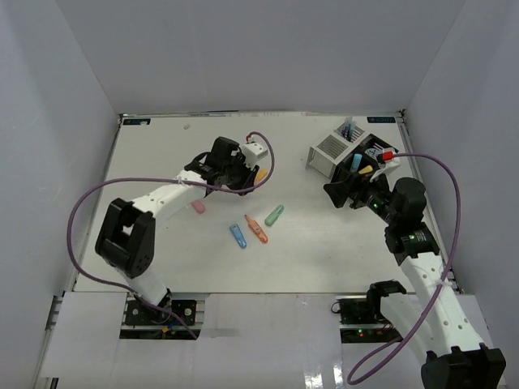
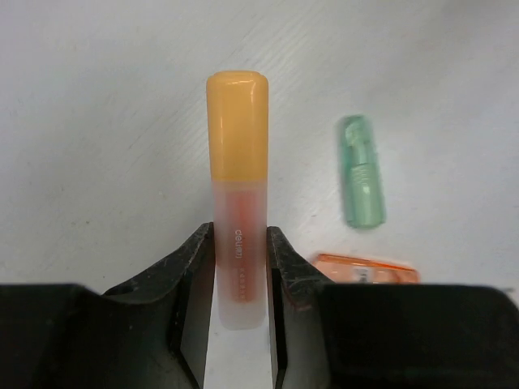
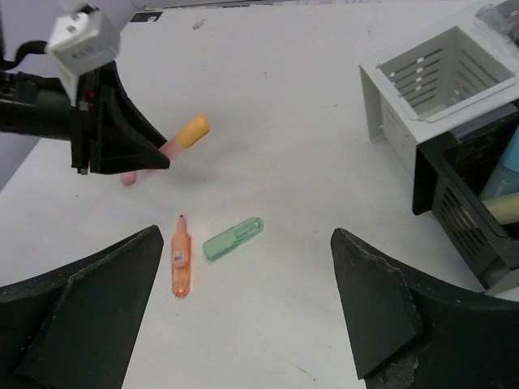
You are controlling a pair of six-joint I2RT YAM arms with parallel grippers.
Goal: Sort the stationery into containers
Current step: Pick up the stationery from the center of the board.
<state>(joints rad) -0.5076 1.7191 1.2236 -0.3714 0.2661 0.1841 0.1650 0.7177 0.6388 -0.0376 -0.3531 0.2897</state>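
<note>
The left gripper [image 2: 241, 237] is clamped on an orange-capped marker [image 2: 238, 154], one finger pressed to each side of the translucent reddish barrel, the cap sticking out past the fingertips. In the top view this grip sits left of centre on the white table [image 1: 154, 170], toward the far side. From the right wrist camera the marker tilts cap-up out of the jaws; it is clear of the table.

Four more markers lie loose on the table. A pink marker [image 1: 198, 207] rests just near of the left gripper. Near the middle, a blue marker [image 1: 238, 236] and an orange marker [image 1: 256, 229] lie side by side, apart from each other, with a green marker [image 1: 274, 215] a little to their right and farther back.

The right gripper [image 1: 339, 193] hovers with its fingers spread wide and nothing between them, just left of the black box [image 1: 371, 172]. That box stands at the far right, touching the white box [image 1: 326, 151] on its left. A blue and a yellow marker stand in the black box. The near cell of the white box [image 3: 438, 77] shows nothing inside.
</note>
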